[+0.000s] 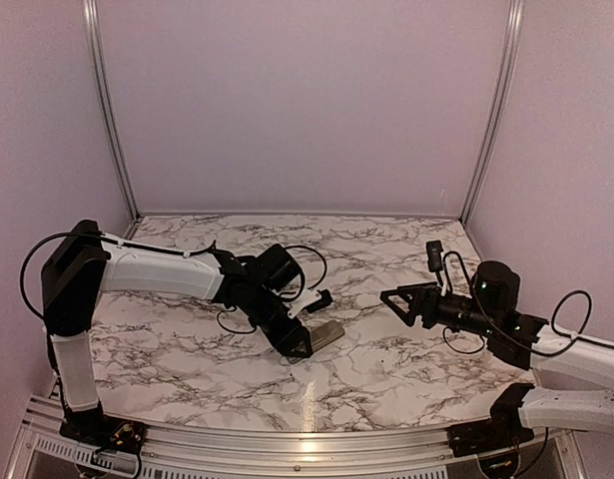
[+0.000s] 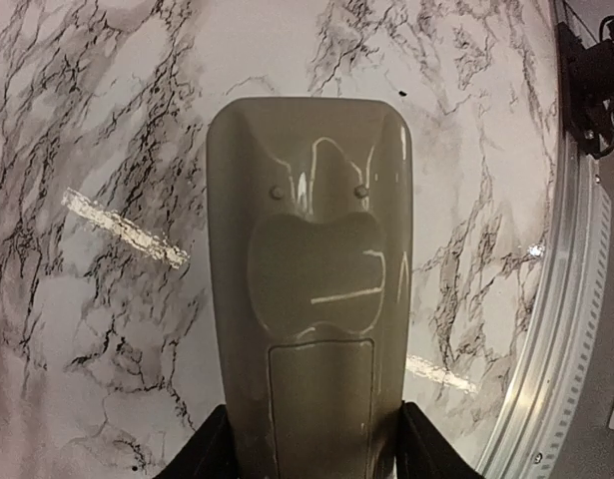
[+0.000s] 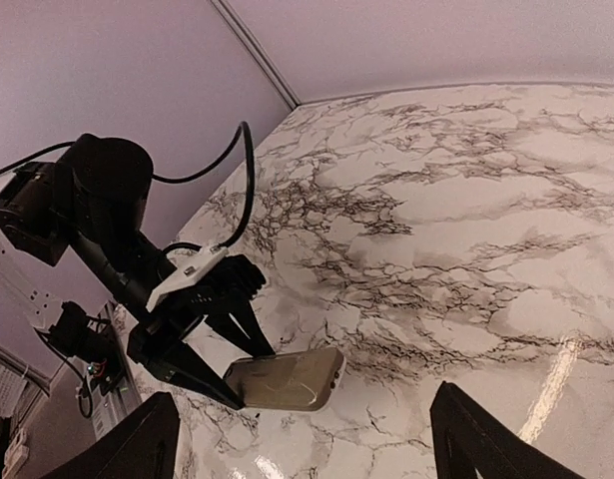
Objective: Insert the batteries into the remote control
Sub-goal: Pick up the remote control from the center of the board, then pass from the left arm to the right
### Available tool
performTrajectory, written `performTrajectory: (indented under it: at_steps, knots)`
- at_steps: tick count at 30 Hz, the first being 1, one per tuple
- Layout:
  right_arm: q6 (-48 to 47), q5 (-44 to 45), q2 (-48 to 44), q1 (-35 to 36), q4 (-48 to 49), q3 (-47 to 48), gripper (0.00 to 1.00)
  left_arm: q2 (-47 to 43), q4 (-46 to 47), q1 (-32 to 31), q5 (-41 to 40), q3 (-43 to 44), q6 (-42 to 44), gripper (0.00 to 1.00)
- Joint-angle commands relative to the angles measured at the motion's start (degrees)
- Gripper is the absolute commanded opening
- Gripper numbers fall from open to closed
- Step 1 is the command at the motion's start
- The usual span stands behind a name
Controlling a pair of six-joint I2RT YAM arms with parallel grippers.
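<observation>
A: So, where was the slim grey-beige plastic remote control (image 1: 326, 333)?

B: Near the middle of the white marble-patterned table (image 1: 386, 384), back side up — the left hand (image 1: 305, 345) had it by one end.

A: Clamped, or only beside it?

B: Clamped. In the left wrist view its two black fingers (image 2: 212, 454) pressed against the long edges of the remote control, one on each side, closed partway to the width of the body. The back showed a rounded recess, two small studs above it, and a rectangular outline nearest the fingers.

A: Was it lifted off the table?

B: I could not tell. From the right wrist view it lay almost level, either low over the marble or resting on it. Its free end pointed toward the right side.

A: And the right hand (image 1: 394, 307)?

B: Its black fingers (image 3: 137, 439) were spread wide, with nothing between them. It hung above the table to the right of the remote control — well apart from it — with its tips turned toward the left hand.

A: Anything else around?

B: Plain lilac walls (image 1: 287, 100) on three sides, and a ridged aluminium rail (image 1: 287, 439) along the near edge of the table.
</observation>
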Motion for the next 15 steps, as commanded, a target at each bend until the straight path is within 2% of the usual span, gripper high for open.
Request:
performTrajectory:
  at_steps: [1,9,15]
  knots:
    - [-0.9,-9.4,5.3,-0.4,6.3,4.6,0.83,-9.9,14.1,0.4,11.4,-4.1,-0.5,0.19]
    - [1.9,-19.7,12.2,1.1,15.5,9.6,0.83,-18.7,34.9,3.5,23.1,-12.4,-10.1,0.19]
    - [3.2,-23.7,16.9,6.2,20.9,14.0,0.81,-20.8,45.9,3.7,27.3,-16.3,-15.5,0.19]
